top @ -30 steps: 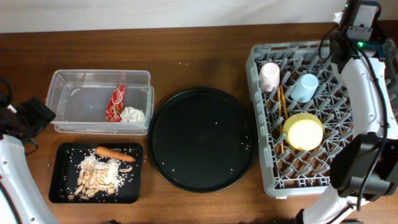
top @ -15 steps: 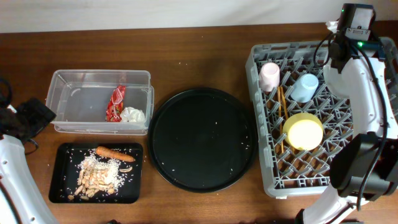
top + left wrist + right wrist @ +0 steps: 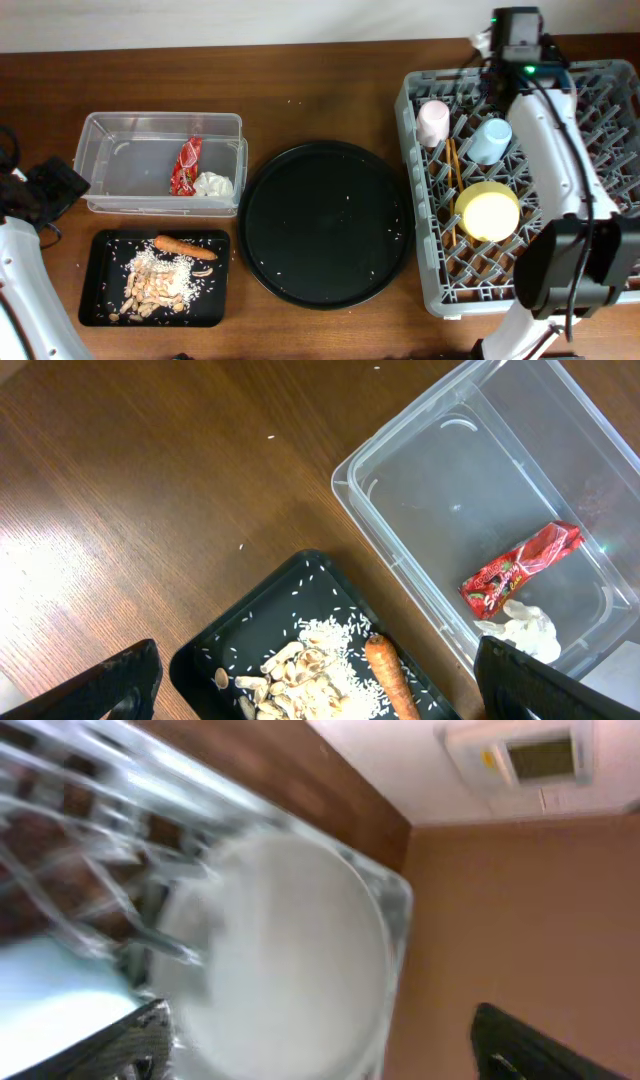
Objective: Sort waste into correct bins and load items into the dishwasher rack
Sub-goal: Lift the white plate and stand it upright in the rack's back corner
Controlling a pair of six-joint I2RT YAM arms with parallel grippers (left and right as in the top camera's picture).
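Note:
The dishwasher rack [image 3: 590, 110] stands at the right. It holds a pink cup [image 3: 433, 122], a blue cup [image 3: 491, 140], a yellow bowl [image 3: 487, 211] and wooden chopsticks [image 3: 452, 175]. My right arm [image 3: 535, 110] reaches over the rack's back edge. In the blurred right wrist view, my right gripper [image 3: 325, 1040] is open, its fingers wide apart and clear of a pale round plate [image 3: 290, 940] standing among the rack's pegs. The clear tub [image 3: 130, 160] contains a red wrapper [image 3: 186, 165] and a white tissue [image 3: 214, 185]. My left gripper [image 3: 340, 690] hangs open above the black tray [image 3: 250, 630], which holds a carrot stick [image 3: 390, 675] and beige scraps [image 3: 300, 680].
A large round black tray [image 3: 323, 223] with a few crumbs lies between the tub and the rack. The left arm [image 3: 30, 230] sits at the table's left edge. Bare wood runs along the back of the table.
The right arm has swung left along the rack's back edge, and its gripper has gone from shut to open. The left arm has not moved.

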